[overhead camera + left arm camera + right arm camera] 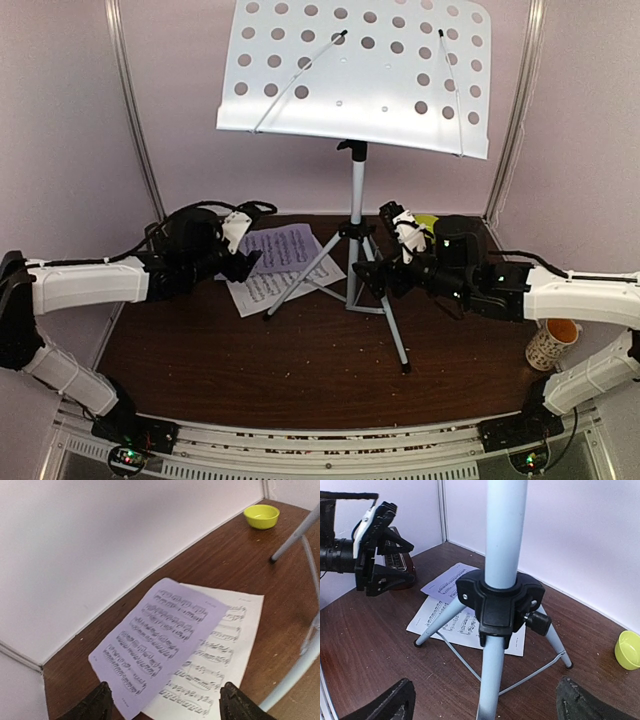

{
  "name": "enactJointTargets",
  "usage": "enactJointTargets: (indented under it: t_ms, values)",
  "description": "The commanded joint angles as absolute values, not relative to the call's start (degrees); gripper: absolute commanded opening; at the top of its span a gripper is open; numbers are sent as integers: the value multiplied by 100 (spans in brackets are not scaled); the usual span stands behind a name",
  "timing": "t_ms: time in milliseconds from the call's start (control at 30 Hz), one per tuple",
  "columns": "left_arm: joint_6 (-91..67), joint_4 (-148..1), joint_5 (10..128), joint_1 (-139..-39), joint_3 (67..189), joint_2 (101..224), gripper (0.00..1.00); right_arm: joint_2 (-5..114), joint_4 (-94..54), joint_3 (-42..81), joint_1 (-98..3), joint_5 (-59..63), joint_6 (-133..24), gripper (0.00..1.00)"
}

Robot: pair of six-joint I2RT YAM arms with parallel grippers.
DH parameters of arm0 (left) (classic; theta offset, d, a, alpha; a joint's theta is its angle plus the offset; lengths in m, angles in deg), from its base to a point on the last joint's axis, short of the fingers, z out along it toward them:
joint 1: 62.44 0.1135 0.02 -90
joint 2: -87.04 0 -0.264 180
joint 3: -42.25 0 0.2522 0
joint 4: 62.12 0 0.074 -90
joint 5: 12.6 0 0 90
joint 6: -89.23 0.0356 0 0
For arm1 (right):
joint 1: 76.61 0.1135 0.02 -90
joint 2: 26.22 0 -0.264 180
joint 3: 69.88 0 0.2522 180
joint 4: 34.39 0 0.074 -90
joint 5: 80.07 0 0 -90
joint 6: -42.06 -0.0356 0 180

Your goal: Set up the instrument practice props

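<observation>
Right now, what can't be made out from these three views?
1. Metronome: right wrist view, mostly behind the left gripper; unseen in top view.
2. Music sheets: left wrist view, notes blurred, unreadable.
3. Green bowl: right wrist view, cut by the right edge; top view, mostly behind the right gripper.
4. Cup: top view, partly under the right arm, pattern too small.
5. Stand desk: top view, top edge cut off.
</observation>
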State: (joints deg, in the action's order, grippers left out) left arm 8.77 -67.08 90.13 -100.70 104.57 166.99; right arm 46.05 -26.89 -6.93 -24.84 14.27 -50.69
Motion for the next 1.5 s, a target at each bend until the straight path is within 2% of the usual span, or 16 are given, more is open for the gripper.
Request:
enactJointTargets:
  t_ms: [0, 67, 133, 367, 433, 600, 700, 1200, 1467]
  values:
    - [833, -7405, 9697, -9585, 11104, 17136, 77, 4413, -2759, -745, -2466, 1311, -5099, 100]
    - [36, -7995, 9313, -9189, 11519, 17356, 78, 4365, -2757, -773, -2464, 1312, -5130, 100]
    - [-606, -7932, 9024, -8998, 11505, 17370, 80, 4312, -2766, -786, -2466, 1320, -5177, 100]
    - [-3133, -6628, 8537, -8982, 10681, 17259, 82, 4327, -2796, -783, -2464, 1405, -5281, 100]
    - [-3690, -6396, 8688, -8991, 10530, 17322, 83, 4345, -2815, -778, -2464, 1393, -5310, 100]
    - [-5085, -6922, 9753, -9004, 10568, 17525, 84, 4313, -2810, -785, -2465, 1380, -5346, 100]
    - [-5772, -6358, 9900, -9004, 10066, 17518, 84, 4305, -2817, -805, -2467, 1410, -5361, 100]
    - [-6851, -5335, 9870, -8967, 9806, 18639, 79, 4113, -2858, -882, -2455, 1358, -5467, 100]
    - [-7033, -4754, 9481, -8686, 9820, 19183, 77, 4014, -2892, -906, -2454, 1371, -5505, 100]
